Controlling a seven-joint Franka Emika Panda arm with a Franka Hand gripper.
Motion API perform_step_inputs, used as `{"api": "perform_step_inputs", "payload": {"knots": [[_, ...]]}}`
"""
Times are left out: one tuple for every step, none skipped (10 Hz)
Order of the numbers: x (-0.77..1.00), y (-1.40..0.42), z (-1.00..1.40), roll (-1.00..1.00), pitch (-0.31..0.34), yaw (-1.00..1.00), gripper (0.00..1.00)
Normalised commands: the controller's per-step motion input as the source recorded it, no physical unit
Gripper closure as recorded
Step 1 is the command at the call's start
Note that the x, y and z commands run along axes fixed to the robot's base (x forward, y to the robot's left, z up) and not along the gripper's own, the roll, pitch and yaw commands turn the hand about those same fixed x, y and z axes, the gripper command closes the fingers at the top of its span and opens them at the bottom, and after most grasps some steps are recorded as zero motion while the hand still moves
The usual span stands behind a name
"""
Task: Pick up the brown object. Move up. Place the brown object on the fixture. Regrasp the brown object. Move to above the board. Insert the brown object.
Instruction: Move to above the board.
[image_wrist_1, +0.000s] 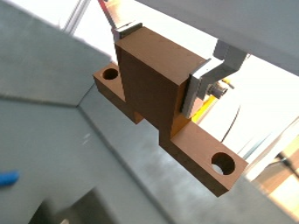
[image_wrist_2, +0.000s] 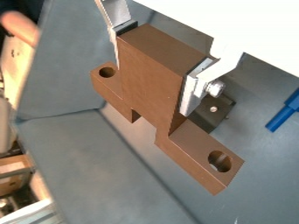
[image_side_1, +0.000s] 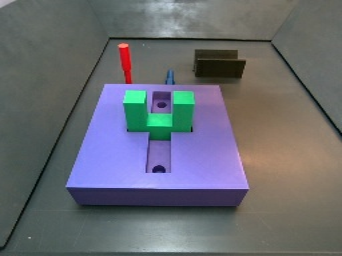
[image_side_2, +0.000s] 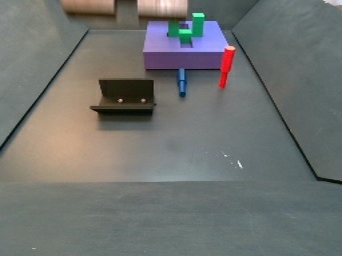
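Wrist views both show the gripper (image_wrist_1: 163, 66) clamped on the blocky head of the brown object (image_wrist_1: 158, 96), held high above the fixture (image_side_2: 126, 97); it looks light, rigid and smooth, best held by the head's flat faces.

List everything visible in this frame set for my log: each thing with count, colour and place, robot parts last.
Brown object: one, tan-brown, clamped between the gripper fingers in both wrist views, off the floor.
Board: one, lavender-purple slab, on the floor.
Green U-shaped block: one, green, on top of the board over its slot.
Fixture: one, dark olive-black, on the floor apart from the board; nothing on it.
Red peg: one, red, upright beside the board.
Blue piece: one, blue, thin, on the floor near the board.
Gripper: one, silver fingers, shut on the brown object's head.
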Motion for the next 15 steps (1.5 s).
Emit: {"api": "perform_step_inputs", "payload": {"knots": [[0.01,-0.01,0.82,-0.01,0.078,0.01,1.00],[0.03,-0.02,0.27,0.00,0.082,0.02,1.00],[-0.74,-1.40,0.26,-1.00,0.082,-0.13,1.00],[-0.75,-1.40,0.29,-1.00,0.076,-0.13,1.00],[-0.79,-1.40,0.31,-1.00,0.073,-0.12,1.00],[-0.81,-1.40,0.27,-1.00,0.079,-0.11,1.00],[-0.81,-1.40,0.27,-1.00,0.085,-0.11,1.00],[-0.84,-1.40,0.25,-1.00,0.090,-0.10,1.00],[-0.38,-0.62,0.12,-1.00,0.091,-0.09,1.00],[-0.14,-0.14,0.01,-1.00,0.093,-0.08,1.00],[-0.08,-0.06,0.00,-1.00,0.096,-0.08,1.00],[-0.08,-0.04,0.03,-1.00,0.065,-0.06,1.00],[-0.07,-0.01,0.01,-0.83,0.031,-0.04,1.00],[-0.05,0.01,0.00,-0.53,0.008,-0.02,1.00],[-0.04,0.01,0.00,-0.40,-0.003,-0.01,1.00]]}}
